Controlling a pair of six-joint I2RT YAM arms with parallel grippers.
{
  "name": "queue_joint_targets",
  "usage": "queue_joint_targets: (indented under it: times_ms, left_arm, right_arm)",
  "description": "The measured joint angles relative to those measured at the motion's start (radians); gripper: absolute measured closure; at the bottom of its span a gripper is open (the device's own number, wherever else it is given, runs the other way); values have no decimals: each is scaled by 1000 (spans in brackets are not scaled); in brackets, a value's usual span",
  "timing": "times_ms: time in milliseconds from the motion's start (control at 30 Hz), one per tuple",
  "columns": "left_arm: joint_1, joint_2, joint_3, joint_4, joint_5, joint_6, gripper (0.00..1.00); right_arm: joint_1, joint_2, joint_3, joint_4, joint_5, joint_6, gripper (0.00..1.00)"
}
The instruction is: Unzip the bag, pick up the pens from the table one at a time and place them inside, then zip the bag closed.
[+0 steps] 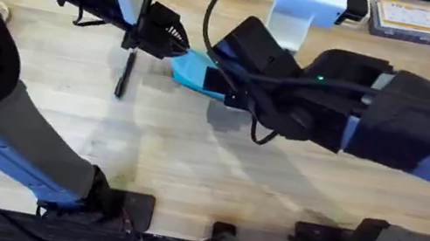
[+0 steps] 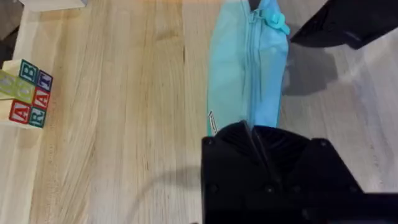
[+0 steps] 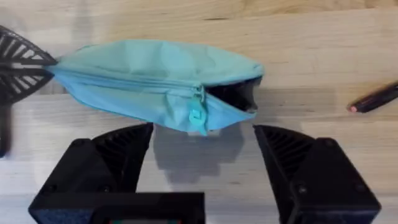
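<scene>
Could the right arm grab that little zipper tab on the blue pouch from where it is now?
Probably yes. In the right wrist view the right gripper is open, its fingers on either side of the zipper tab, which hangs on the near side of the bag with nothing between. The bag is partly unzipped.

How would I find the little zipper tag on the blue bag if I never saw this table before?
Start at the light wood table and find the turquoise bag lying between the two grippers. Follow the zipper line along it to where the bag gapes open at one end. The zipper tag hangs there, a small flat tab in the bag's own turquoise, the only dangling piece on it.
</scene>
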Motion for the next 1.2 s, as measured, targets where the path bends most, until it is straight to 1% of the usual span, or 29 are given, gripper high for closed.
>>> queue_joint_targets:
  times_ms: [367,533,633,767,867,1100,1200]
  left_arm:
    - [0,0,0,0,0,0,959]
    - [0,0,0,0,0,0,959]
    - [0,0,0,0,0,0,959]
    - [0,0,0,0,0,0,959]
    - [0,0,0,0,0,0,959]
    - [0,0,0,0,-1,0,959]
    - [0,0,0,0,-1,0,959]
  right_arm:
    - [-8,70,4,12,23,0,4]
    - [-11,70,4,58,33,0,15]
    - [-14,70,4,64,35,0,41]
    - [-23,70,4,66,37,0,52]
    - [-32,70,4,69,37,1,91]
    - [-35,70,11,54,37,5,220]
    - [-36,70,32,22,37,7,247]
